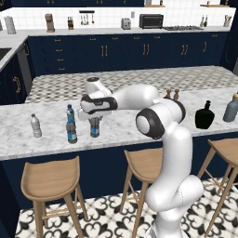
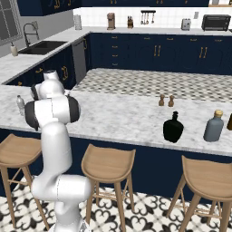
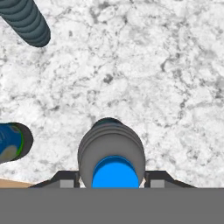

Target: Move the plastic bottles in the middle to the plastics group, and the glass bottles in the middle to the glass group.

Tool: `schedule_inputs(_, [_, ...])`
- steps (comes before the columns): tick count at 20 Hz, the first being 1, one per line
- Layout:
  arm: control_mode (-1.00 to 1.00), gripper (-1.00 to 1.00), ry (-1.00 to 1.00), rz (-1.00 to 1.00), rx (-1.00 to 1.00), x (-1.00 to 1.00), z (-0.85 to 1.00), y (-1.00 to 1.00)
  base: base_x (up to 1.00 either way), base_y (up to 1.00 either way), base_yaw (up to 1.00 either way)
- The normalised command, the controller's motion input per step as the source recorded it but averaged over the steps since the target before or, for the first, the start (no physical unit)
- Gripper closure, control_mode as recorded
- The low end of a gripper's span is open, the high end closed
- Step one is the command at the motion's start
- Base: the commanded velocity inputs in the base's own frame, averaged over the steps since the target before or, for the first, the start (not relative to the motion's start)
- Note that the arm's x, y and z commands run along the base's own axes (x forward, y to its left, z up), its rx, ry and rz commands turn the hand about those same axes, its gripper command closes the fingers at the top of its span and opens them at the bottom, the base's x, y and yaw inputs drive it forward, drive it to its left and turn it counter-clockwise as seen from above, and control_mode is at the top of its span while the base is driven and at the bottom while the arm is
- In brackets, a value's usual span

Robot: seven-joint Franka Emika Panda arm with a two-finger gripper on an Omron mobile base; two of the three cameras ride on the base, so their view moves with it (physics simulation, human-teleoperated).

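My gripper (image 1: 95,119) reaches down over the left part of the marble counter (image 1: 125,128) and is shut on a small blue-capped water bottle (image 1: 95,128). The hand view looks down on its blue cap (image 3: 114,173), with a finger (image 3: 66,182) pressed to each side. Its base touches the counter. A second water bottle (image 1: 71,133) (image 3: 12,142) stands just left of it. The teal bottle (image 1: 70,113) (image 3: 26,22) stands right behind the second one, and the pale white-capped bottle (image 1: 36,126) stands further left. At the far right are the squat black bottle (image 1: 204,116) (image 2: 173,128) and the tall grey bottle (image 1: 231,108) (image 2: 213,126).
Two small brown shakers (image 1: 172,95) (image 2: 166,100) stand at the back of the counter, right of the middle. Wooden stools (image 1: 50,179) line the counter's near side. A patterned floor lies beyond the counter, and further cabinets with a sink (image 2: 43,46) lie behind that.
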Motion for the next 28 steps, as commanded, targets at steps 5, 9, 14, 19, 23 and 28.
schedule_inputs(5, [-1.00,1.00,0.00,0.04,0.02,0.02,-0.22,0.00,0.00,0.00,0.00])
schedule_inputs(9, [-1.00,-1.00,0.00,0.01,0.00,0.01,-0.04,0.02,0.00,0.00,0.00])
schedule_inputs(14, [-1.00,-1.00,0.00,0.00,0.00,0.01,0.00,-0.01,0.00,0.00,0.00])
schedule_inputs(19, [-1.00,-1.00,0.00,0.00,0.00,-0.06,0.44,-0.21,0.00,0.00,0.00])
schedule_inputs(23, [-1.00,-1.00,-0.03,0.00,0.00,-0.59,0.65,-0.54,0.00,0.00,0.00])
schedule_inputs(28, [-1.00,-1.00,0.00,0.00,0.06,-0.95,0.66,-0.99,0.00,0.00,0.00])
